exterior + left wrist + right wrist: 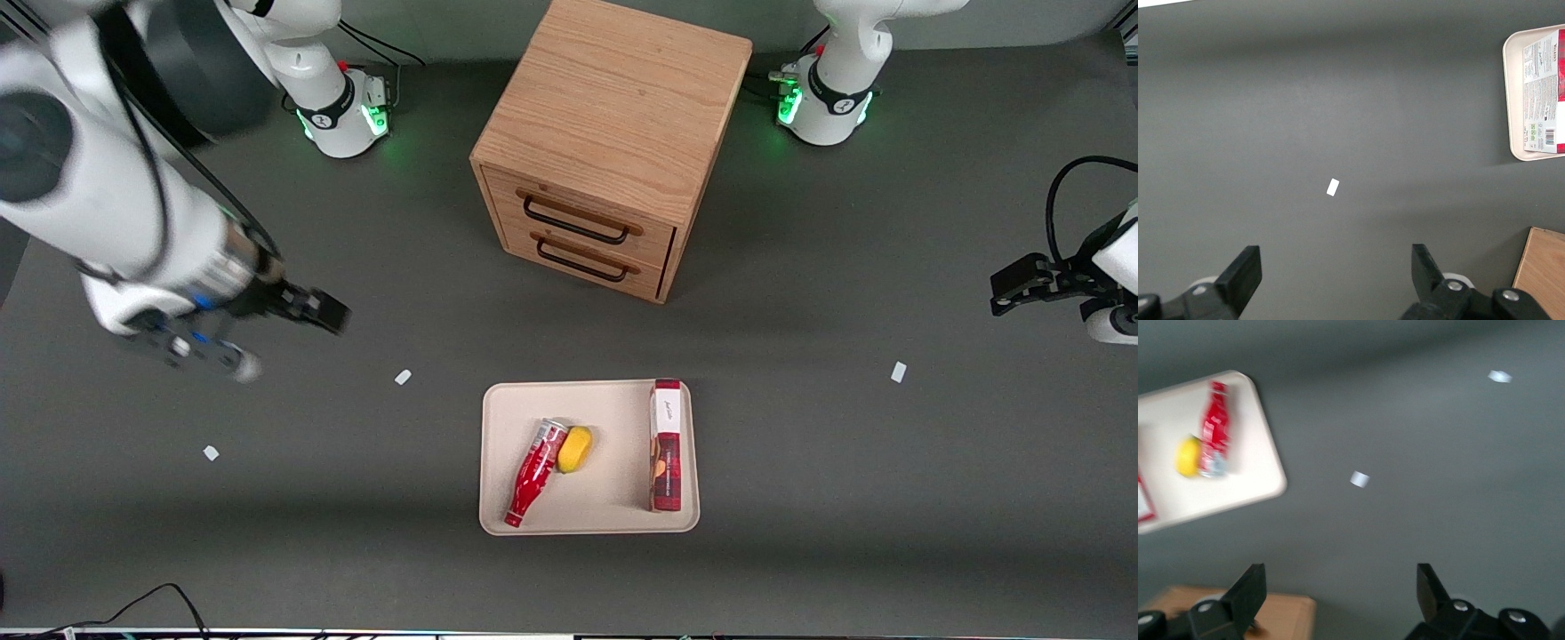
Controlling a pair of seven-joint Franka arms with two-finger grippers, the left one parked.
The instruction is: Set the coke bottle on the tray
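The slim red coke bottle with white script (536, 472) lies on its side inside the flat beige rectangular tray (587, 520), touching a yellow fruit (574, 449). The hand (276, 333), fingers spread and empty, hangs well apart from the tray, toward the working arm's end of the surface. Placement appears complete; only retreat seems to remain.

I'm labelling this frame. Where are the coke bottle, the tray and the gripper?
Coke bottle (534, 472): front view, red body.
Tray (613, 507): front view, bare floor near the rim.
Gripper (1341, 597): right wrist view, open, midway between fingertips, over the table.
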